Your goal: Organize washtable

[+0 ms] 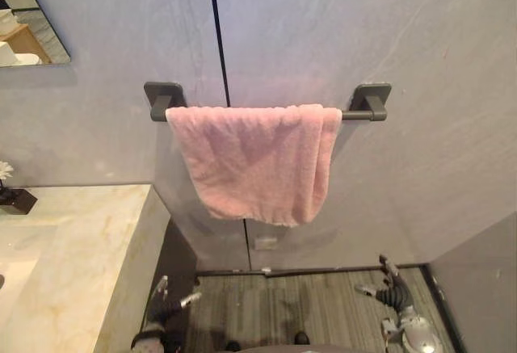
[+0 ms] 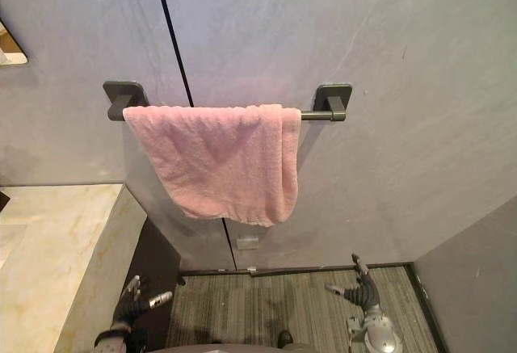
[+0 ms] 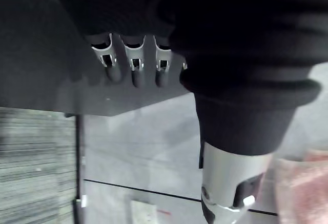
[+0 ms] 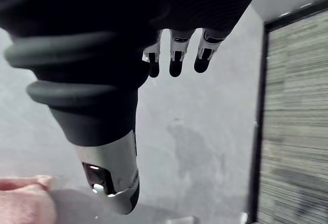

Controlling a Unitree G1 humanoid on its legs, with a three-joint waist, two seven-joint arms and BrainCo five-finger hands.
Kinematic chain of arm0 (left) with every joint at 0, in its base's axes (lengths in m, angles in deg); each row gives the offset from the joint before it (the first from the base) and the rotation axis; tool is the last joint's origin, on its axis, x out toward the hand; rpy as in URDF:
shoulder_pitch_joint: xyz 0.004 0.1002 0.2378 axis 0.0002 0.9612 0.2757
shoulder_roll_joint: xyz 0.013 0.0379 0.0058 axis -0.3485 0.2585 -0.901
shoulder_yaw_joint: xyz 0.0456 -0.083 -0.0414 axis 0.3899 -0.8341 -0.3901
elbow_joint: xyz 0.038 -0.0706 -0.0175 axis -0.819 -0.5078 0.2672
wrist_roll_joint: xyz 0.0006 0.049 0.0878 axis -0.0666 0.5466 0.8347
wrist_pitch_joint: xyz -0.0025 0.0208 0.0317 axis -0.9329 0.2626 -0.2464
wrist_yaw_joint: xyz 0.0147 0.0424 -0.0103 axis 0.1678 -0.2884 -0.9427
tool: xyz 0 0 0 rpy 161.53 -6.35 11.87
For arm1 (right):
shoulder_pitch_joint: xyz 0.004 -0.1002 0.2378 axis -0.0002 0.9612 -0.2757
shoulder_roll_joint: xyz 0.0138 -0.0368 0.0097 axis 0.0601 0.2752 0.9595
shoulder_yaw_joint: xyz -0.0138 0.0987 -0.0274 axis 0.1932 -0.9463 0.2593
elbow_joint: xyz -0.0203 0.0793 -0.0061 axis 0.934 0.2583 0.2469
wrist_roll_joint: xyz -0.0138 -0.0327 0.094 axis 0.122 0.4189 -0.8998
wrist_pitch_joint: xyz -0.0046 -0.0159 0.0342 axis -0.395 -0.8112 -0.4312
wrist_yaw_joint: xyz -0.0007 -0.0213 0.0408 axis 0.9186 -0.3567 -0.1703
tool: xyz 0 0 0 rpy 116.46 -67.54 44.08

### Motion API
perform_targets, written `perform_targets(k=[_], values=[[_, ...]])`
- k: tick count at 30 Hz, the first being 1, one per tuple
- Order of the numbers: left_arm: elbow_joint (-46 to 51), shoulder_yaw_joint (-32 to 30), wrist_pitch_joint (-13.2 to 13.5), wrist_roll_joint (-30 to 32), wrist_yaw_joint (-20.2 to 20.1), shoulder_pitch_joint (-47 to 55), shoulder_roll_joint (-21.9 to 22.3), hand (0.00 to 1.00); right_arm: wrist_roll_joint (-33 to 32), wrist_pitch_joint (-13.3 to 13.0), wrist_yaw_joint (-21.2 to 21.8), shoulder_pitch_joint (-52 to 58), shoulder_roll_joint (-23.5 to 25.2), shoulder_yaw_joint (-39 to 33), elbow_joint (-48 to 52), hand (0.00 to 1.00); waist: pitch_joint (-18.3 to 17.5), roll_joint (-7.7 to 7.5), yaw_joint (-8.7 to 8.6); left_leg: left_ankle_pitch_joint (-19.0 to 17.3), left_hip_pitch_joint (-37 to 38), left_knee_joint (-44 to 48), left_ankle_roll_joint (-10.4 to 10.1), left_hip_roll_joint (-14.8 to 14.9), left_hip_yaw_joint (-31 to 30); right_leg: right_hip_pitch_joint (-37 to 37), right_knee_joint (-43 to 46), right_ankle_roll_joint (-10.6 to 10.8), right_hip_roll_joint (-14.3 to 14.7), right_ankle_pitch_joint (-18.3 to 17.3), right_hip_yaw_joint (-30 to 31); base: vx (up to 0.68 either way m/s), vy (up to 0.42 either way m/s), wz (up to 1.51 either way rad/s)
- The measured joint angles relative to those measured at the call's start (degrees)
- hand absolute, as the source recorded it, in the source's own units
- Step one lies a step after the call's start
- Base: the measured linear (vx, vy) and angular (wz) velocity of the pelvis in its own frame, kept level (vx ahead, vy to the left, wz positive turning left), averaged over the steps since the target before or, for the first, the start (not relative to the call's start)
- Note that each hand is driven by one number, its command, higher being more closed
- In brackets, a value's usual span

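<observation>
A pink towel (image 1: 257, 159) hangs folded over a dark grey towel bar (image 1: 367, 113) on the grey wall, its lower edge uneven and lower on the right. My left hand (image 1: 166, 295) is low beside the counter's dark side panel, fingers straight and holding nothing. My right hand (image 1: 394, 287) is low over the floor at the right, fingers relaxed and spread, also holding nothing. Both hands are well below the towel. An edge of the towel (image 4: 23, 201) shows past my right hand (image 4: 174, 55), and another edge (image 3: 302, 188) past my left hand (image 3: 133, 62).
A pale marble washtable counter (image 1: 73, 256) fills the lower left, with a small dark pot holding a white flower (image 1: 12, 195) at its back. A mirror corner (image 1: 28, 26) is upper left. Striped grey floor (image 1: 307, 308) lies below the towel; a grey wall (image 1: 485, 280) closes the right.
</observation>
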Motion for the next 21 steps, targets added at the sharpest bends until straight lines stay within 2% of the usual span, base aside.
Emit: perform_targets(k=[5,8,10,11,12,13,15,16,17,18,20,21], values=[[-2.59,0.03,-0.19,1.64,0.07,0.20,0.16,0.00,2.15,0.68,-0.07,0.06,-0.32,3.11,-4.85,0.00,0.26,0.13,1.27,-0.73,-3.43,2.00,0.06,0.28,1.61,-4.12,2.81,0.28,-0.06,-0.71,1.53,-0.05,0.004,-0.14],[-1.13,0.35,-0.34,1.62,0.40,-1.27,0.40,0.00,2.14,1.47,-0.35,-1.10,-0.12,4.80,-4.76,0.00,1.79,-0.06,1.44,-2.71,-8.39,7.66,0.21,0.69,2.16,-7.55,6.26,0.81,-0.29,-1.15,1.64,-0.04,-0.008,-0.04],[2.13,1.32,-0.53,1.59,0.49,-2.85,0.80,0.00,2.00,1.51,-0.66,-1.33,0.45,5.61,-3.76,0.00,2.08,0.32,2.00,-4.80,-14.55,14.77,1.06,1.82,1.46,-12.28,12.03,2.63,0.10,-3.02,2.41,-0.08,-0.005,0.06],[3.92,1.54,-0.44,1.52,0.60,-3.81,1.13,0.00,1.94,1.70,-1.04,-1.65,0.81,5.87,-3.03,0.00,2.37,0.68,2.72,-4.90,-15.90,15.97,1.17,2.38,1.22,-15.17,17.79,3.59,0.42,-5.40,3.87,-0.06,-0.021,0.34],[4.66,2.55,-0.39,1.33,0.91,-5.22,1.03,0.00,1.78,1.78,-1.15,-1.41,0.99,6.32,-1.96,0.00,2.53,0.69,2.65,-4.86,-17.38,17.60,1.17,2.00,-0.38,-17.76,29.13,2.30,-0.18,-10.10,5.27,-0.01,-0.070,0.74],[5.67,3.47,-0.33,1.02,1.12,-6.14,1.00,0.00,1.69,1.91,-1.16,-0.29,1.34,6.65,-1.93,0.00,2.39,0.23,2.62,-4.86,-18.88,19.87,1.18,1.34,-2.14,-17.89,38.63,3.76,-1.09,-13.79,7.13,0.00,-0.095,0.96],[7.16,3.40,-0.10,0.48,1.48,-6.37,1.07,0.00,1.15,1.99,-1.13,0.07,2.09,7.52,-1.76,0.00,1.98,-0.95,2.82,-4.81,-21.58,23.29,1.20,0.07,-4.00,-16.09,46.08,6.00,-2.32,-16.75,10.52,0.00,-0.177,1.01],[7.58,3.38,-0.05,0.38,1.56,-6.77,1.66,0.00,0.75,2.00,-1.15,-0.18,2.78,7.69,-0.87,0.00,2.10,-2.53,3.11,-4.81,-24.53,26.93,1.20,-0.66,-4.66,-12.61,45.93,7.64,-3.03,-20.46,13.81,-0.09,-0.258,0.99],[7.56,3.25,-0.07,0.30,1.63,-6.66,2.09,0.00,0.54,2.00,-1.16,-0.78,2.75,7.89,-0.09,0.00,2.40,-2.59,4.14,-4.57,-26.72,29.21,0.83,-0.74,-4.77,-10.68,43.18,7.38,-2.35,-24.29,15.65,-0.21,-0.330,0.76],[7.54,3.18,-0.12,0.09,1.68,-6.61,2.32,0.00,0.22,2.01,-1.24,-1.14,2.64,7.74,0.08,0.00,2.71,-2.48,4.49,-4.17,-27.21,29.53,0.23,-0.71,-4.82,-9.96,41.93,5.89,-2.07,-25.60,15.70,-0.27,-0.273,0.58],[8.93,3.65,-0.03,-0.95,1.77,-4.83,4.90,0.00,-1.10,2.23,-1.70,-2.83,1.91,7.77,0.21,0.00,2.99,-1.03,5.65,-0.75,-28.20,26.30,-2.31,1.01,-5.85,-8.04,35.98,0.81,0.16,-29.42,13.57,-0.35,-0.298,0.49],[9.54,4.17,-0.01,-1.16,1.82,-4.33,5.25,0.00,-1.50,2.22,-1.91,-3.18,1.77,7.76,0.22,0.00,3.06,-0.54,5.94,0.23,-28.65,25.25,-3.01,1.58,-6.52,-8.07,35.08,-0.39,0.81,-30.07,12.77,-0.37,-0.258,0.70]])
